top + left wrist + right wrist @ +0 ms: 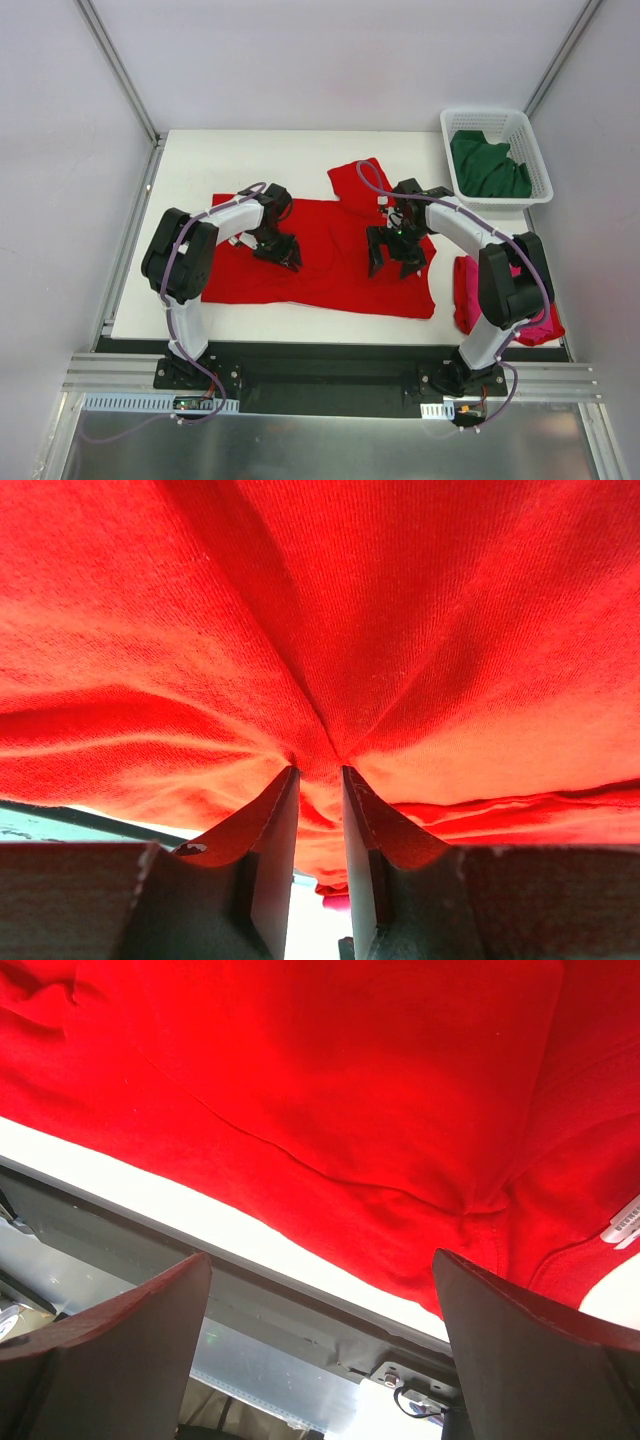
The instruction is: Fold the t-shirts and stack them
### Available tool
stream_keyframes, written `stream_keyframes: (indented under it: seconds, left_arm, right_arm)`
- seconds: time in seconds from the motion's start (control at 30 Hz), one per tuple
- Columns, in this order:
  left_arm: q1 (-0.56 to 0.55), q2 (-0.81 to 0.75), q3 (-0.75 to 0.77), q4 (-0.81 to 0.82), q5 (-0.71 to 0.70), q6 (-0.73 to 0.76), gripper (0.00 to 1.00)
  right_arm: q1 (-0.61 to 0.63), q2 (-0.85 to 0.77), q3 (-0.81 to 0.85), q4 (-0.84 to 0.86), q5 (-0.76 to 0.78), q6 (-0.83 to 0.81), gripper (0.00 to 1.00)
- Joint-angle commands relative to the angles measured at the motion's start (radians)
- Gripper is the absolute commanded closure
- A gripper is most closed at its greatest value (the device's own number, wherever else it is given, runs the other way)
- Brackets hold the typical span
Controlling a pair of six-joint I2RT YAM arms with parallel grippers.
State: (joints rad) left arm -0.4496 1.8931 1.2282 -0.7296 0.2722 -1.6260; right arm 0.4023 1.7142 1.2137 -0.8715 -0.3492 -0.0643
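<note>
Folding red shirt (330, 275): left gripper (320, 772) pinched on its cloth, right gripper (396, 260) wide open, empty; likely must grab cloth too before folding.

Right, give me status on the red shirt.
Left gripper pinching red t-shirt. Right gripper open, over it. Pink t-shirt off right, nothing blocking.

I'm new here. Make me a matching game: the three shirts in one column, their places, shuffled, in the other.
Things: 1 bright red cotton t-shirt; 2 dark green cotton t-shirt; 3 magenta-pink cotton t-shirt.
Places: A in the white plastic lattice basket; B bunched at the white table's near right corner; C spread across the table's middle.
Pairs: 1-C; 2-A; 3-B.
</note>
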Motion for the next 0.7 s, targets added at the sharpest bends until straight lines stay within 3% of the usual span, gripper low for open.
stream_keyframes:
  seconds: [0.0, 0.27, 0.3, 0.43, 0.47, 0.67]
  left_arm:
    - [0.011, -0.015, 0.001, -0.027, 0.002, 0.012, 0.76]
    - [0.011, -0.008, 0.004, -0.027, 0.002, 0.012, 0.85]
    - [0.009, -0.006, 0.005, -0.027, 0.002, 0.014, 0.92]
    - [0.009, -0.005, 0.011, -0.027, 0.007, 0.012, 0.95]
    - [0.009, -0.005, 0.013, -0.027, 0.01, 0.014, 1.0]
    - [0.009, -0.026, 0.05, -0.028, 0.018, 0.009, 1.0]
  right_arm:
    - [-0.006, -0.004, 0.03, -0.023, -0.013, -0.012, 0.04]
    - [-0.005, -0.004, 0.03, -0.024, -0.011, -0.012, 0.04]
    - [-0.006, -0.002, 0.03, -0.023, -0.011, -0.014, 0.04]
    - [-0.005, -0.001, 0.03, -0.026, -0.013, -0.014, 0.04]
    - [-0.006, 0.001, 0.032, -0.026, -0.013, -0.014, 0.04]
    - [-0.006, 0.004, 0.032, -0.024, -0.013, -0.012, 0.04]
